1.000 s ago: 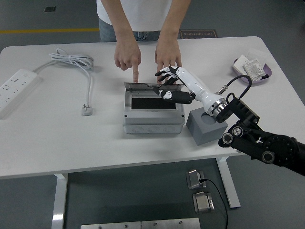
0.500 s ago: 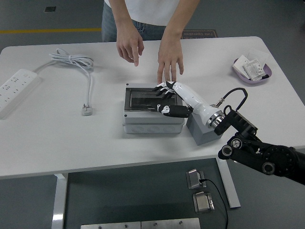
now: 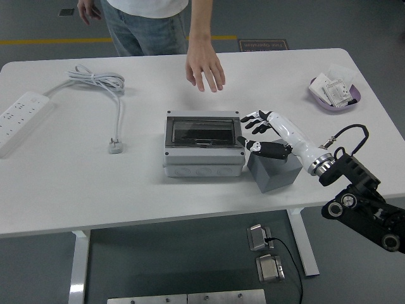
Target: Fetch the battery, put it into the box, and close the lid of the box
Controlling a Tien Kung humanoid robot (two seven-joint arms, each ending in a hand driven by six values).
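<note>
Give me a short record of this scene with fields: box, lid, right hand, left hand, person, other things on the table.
box: grey box near the table's middle
lid: closed, dark window facing up
right hand: open, fingers spread, just right of the box, above a grey block
left hand: not in view
person: at the far side, one hand open over the table, touching nothing
other things: power strip and white cable at left; purple dish with small items at far right
battery: not visible

One box (image 3: 204, 144), one power strip (image 3: 19, 118), one dish (image 3: 335, 96)
</note>
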